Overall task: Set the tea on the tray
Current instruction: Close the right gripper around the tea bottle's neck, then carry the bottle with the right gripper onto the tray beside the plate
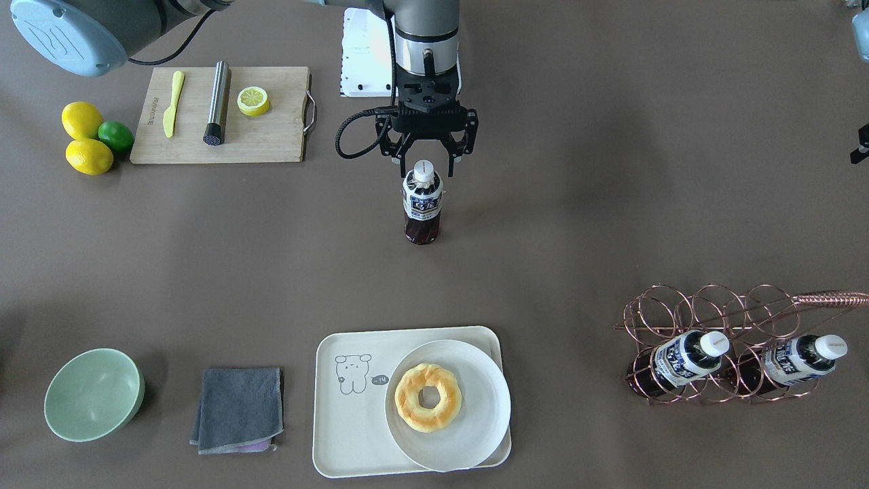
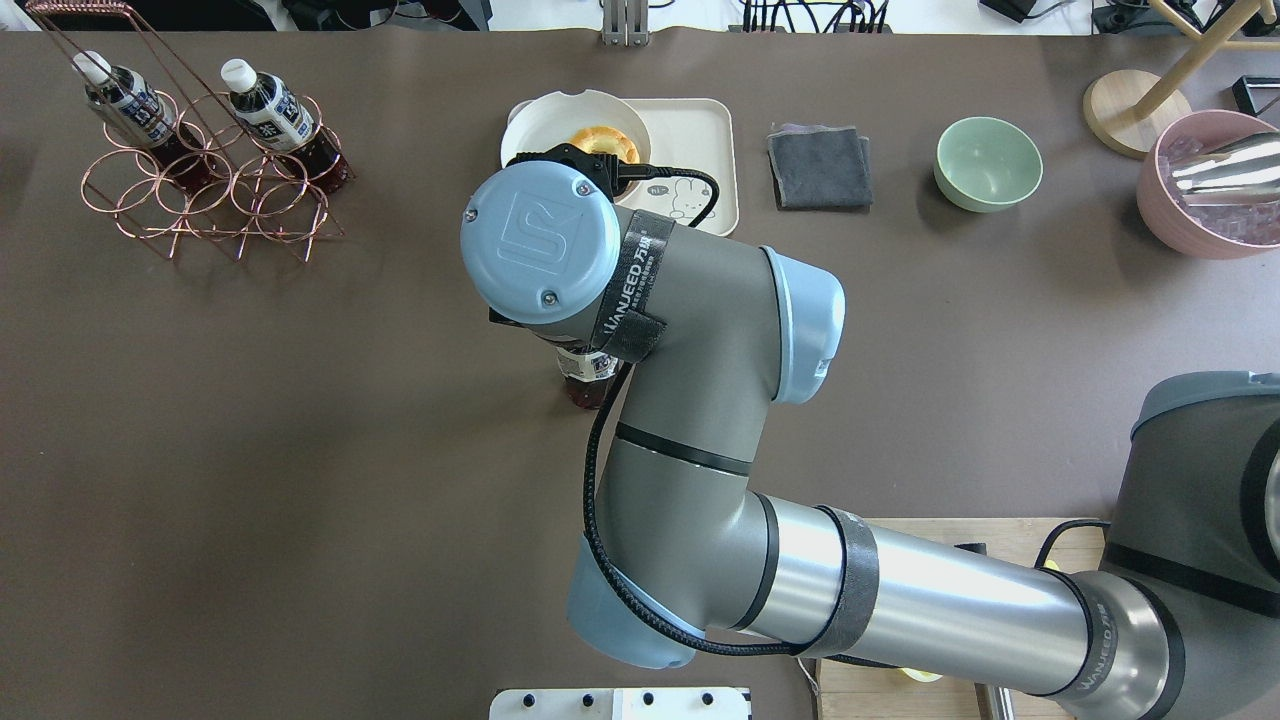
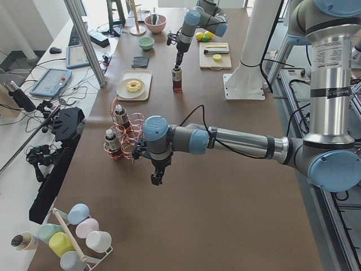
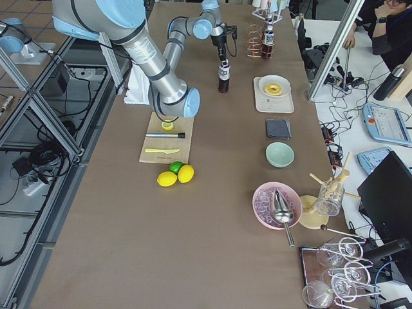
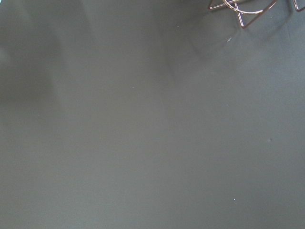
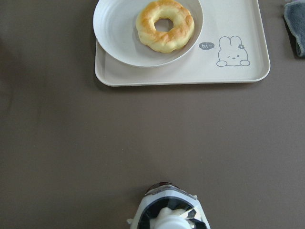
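The tea, a small bottle of dark tea with a white cap, stands upright on the table's middle. My right gripper is open just over its cap, one finger on each side, not closed on it. The right wrist view shows the cap at the bottom edge and the cream tray ahead. The tray has a bare left part with the drawing. My left gripper hangs over bare table near the wire rack; I cannot tell whether it is open or shut.
A round white plate with a doughnut fills the tray's right part. A copper wire rack holds two look-alike bottles. A grey cloth, a green bowl, a cutting board and lemons lie around.
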`<state>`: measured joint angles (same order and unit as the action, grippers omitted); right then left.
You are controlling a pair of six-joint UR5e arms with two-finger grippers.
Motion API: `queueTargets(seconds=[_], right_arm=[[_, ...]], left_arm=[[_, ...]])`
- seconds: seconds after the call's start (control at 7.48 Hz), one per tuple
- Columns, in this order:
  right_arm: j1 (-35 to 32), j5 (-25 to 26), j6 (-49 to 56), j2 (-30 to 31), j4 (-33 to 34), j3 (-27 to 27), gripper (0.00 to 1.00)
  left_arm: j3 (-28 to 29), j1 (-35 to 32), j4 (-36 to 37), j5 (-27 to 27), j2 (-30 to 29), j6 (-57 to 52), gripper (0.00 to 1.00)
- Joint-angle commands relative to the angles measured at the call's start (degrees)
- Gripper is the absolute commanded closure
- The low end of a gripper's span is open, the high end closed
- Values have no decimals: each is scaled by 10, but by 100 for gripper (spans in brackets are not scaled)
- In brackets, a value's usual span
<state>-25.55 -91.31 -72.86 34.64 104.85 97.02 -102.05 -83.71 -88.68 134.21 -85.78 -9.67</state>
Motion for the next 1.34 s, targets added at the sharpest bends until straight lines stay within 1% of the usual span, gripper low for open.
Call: queueTargets(seconds=[0.0,0.13,0.4,0.67,0.8,0.94,1.07,1.2], right_arm=[[-1,-1,3,-5,4,4,100],[-9,-1,9,-5,4,8,100],[-47,-9,35,-4,3,5,100],[-114,-54,88,-2,-3,-23,100],[-149,-71,122,-3,-18,-50,100],[-186,-102,146,-4,-58,-96,100],[-216,-118,159,-5,-108,-151,100],[-236,-123,169,-13,-148,-208,100]], left_arm=[[-1,0,0,0,0,0,0],[0,0,0,0,0,0,0],[1,0,0,0,1,1,0],[0,0,0,-1,0,1,0],[-1,0,0,0,1,1,0],[-2,0,-1,0,1,0,0],[-3,0,-1,0,1,0,0],[-3,0,-1,0,1,0,0]])
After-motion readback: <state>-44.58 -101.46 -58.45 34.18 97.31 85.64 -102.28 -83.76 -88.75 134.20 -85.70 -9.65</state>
